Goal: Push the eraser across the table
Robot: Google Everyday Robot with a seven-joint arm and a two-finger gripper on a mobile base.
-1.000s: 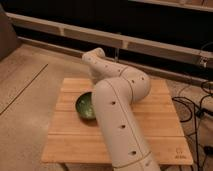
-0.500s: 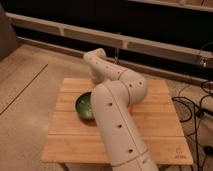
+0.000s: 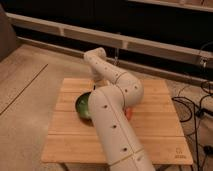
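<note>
- The table (image 3: 155, 127), with its light slatted wooden top, takes up the middle of the view, and the green bowl (image 3: 83, 106) sits on its left half, well in from every edge.
- The white arm (image 3: 116, 131) rises from the near table edge just right of the bowl. It climbs past the bowl's right rim to a bulky elbow behind and to the right of the bowl.
- From that elbow a slimmer link runs back and leftward to a second bend above and behind the bowl. It then turns down toward the bowl's far rim.
- The gripper (image 3: 99, 85) seems to hang at the end of that last link, just behind the bowl's far right rim and low over the table. Most of it is masked by the arm, but it is closed; I cannot tell whether it is holding anything.
- A small orange-red thing (image 3: 129, 114) peeks out from behind the thick arm link, on the side away from the bowl. It lies on the tabletop about level with the bowl. It may be the eraser, but only a sliver shows, so I cannot be sure.
- A small printed mark (image 3: 179, 151) sits on the near corner of the table farthest from the bowl.
- Dark cables (image 3: 196, 107) trail over the floor beyond the table edge far to the right of the bowl.
- A pale ledge (image 3: 60, 29) runs along the dark wall well behind the bowl.
</note>
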